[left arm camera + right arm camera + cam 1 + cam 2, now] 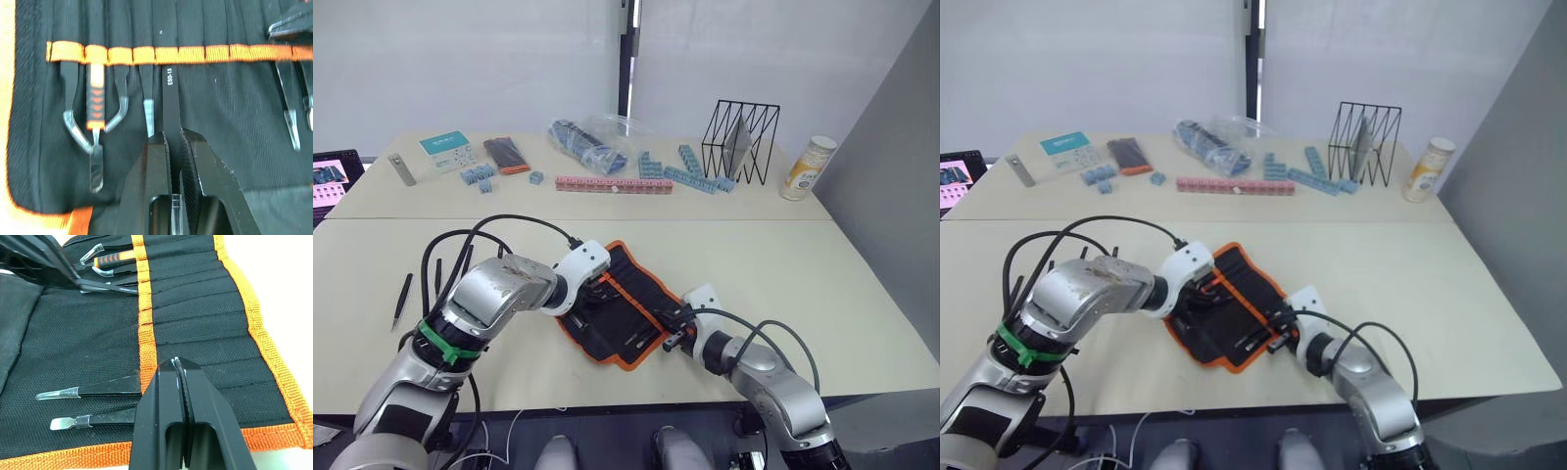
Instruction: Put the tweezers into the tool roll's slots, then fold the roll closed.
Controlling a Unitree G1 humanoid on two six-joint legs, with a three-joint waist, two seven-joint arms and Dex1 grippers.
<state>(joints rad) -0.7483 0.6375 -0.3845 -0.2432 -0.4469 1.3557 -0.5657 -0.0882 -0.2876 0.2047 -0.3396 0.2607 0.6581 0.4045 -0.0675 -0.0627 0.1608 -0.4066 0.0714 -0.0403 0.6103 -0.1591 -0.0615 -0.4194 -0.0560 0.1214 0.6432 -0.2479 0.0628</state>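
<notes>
My left gripper jaws grip a tweezer half-slotted in the tool roll; right gripper jaws closed; push deeper next.

black tool roll, orange piping, black tweezers

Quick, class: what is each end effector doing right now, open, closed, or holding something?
Left end effector: closed on a black tweezer entering the slots.
Right end effector: closed, pressing on the tool roll.
</notes>
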